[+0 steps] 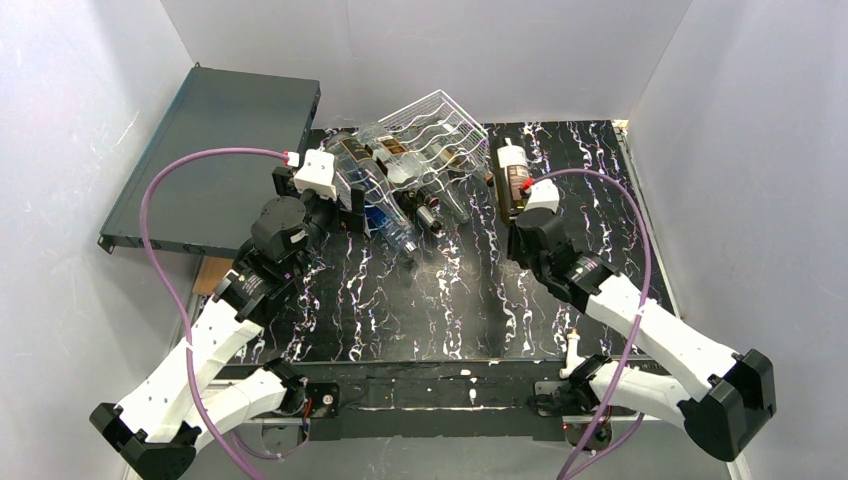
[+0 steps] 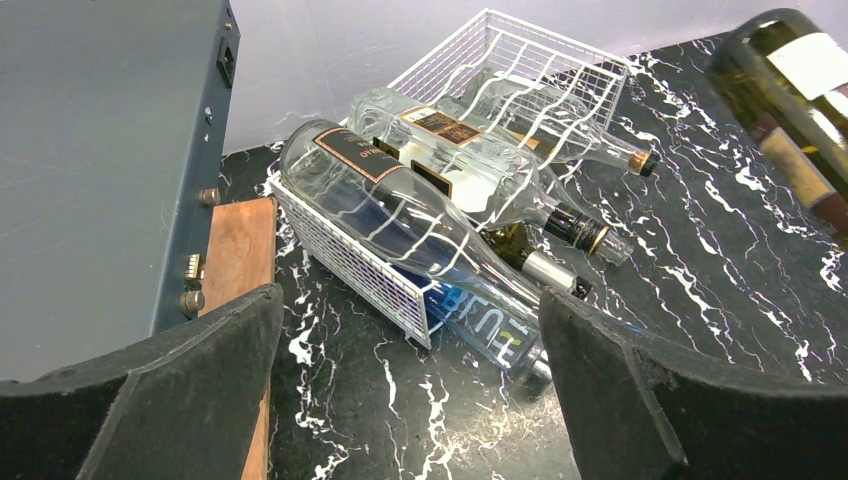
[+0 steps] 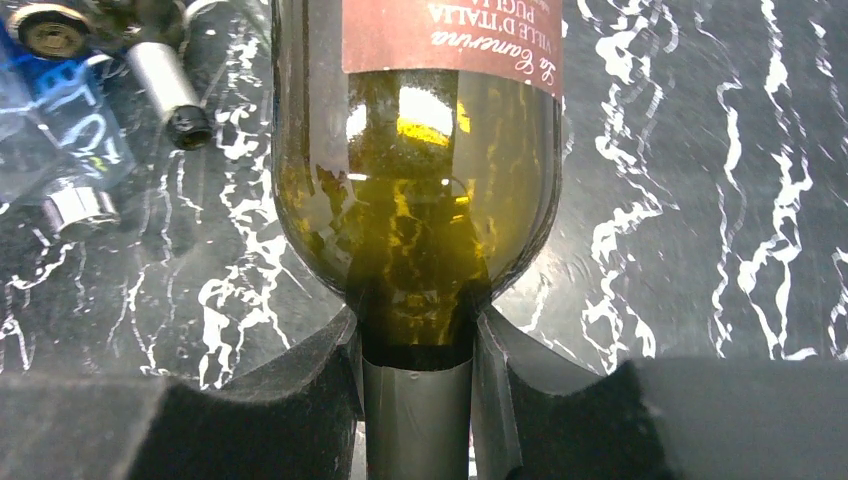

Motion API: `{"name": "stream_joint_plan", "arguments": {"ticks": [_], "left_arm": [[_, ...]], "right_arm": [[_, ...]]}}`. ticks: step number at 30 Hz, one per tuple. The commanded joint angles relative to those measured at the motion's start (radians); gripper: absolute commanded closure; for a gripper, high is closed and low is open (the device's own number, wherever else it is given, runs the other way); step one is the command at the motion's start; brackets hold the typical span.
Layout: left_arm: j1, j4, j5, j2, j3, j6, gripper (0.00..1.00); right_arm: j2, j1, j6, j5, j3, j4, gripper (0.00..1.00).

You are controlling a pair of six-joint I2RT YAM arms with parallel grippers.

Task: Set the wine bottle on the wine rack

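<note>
Glass bottles (image 2: 380,205) crowd wine rack (image 2: 530,60); right gripper (image 3: 417,350) clenches wine bottle (image 3: 415,200) beside it; left gripper (image 2: 408,330) released.

Robotics lab test cell: white walls (image 1: 420,50) enclose a black marble-patterned table (image 1: 400,310), left arm (image 1: 205,350) and right arm (image 1: 660,330) bolted at 6 o'clock, dark grey box (image 1: 215,150) at 10 o'clock.

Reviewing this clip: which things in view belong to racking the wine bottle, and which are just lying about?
Belongs to the job:
green wine bottle, held by its neck in the shut right gripper
white wine rack

Just lying about:
dark grey box
wooden block by it
clear bottles already on the rack
blue bottle beneath them
</note>
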Motion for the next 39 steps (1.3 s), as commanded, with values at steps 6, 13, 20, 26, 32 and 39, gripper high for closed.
{"name": "stream_joint_plan", "arguments": {"ticks": [6,13,20,26,32,39], "left_arm": [[-0.005,0.000,-0.009,-0.009,0.017,-0.006,0.01],[-0.007,0.001,-0.012,-0.016,0.017,-0.004,0.01],[-0.007,0.000,-0.010,-0.015,0.016,-0.004,0.01],[-0.010,0.001,-0.013,-0.013,0.016,-0.003,0.01],[-0.010,0.001,-0.015,-0.006,0.016,-0.001,0.01],[-0.009,0.001,-0.018,-0.008,0.016,0.002,0.01]], "right_arm": [[0.132,-0.082,-0.134,-0.250,0.220,0.254,0.99],[0.275,-0.143,-0.149,-0.404,0.337,0.290,0.99],[0.449,-0.193,-0.155,-0.553,0.479,0.330,0.99],[0.609,-0.209,-0.189,-0.670,0.632,0.335,0.99],[0.744,-0.211,-0.211,-0.724,0.769,0.322,0.99],[0.877,-0.217,-0.235,-0.754,0.911,0.280,0.99]]}}
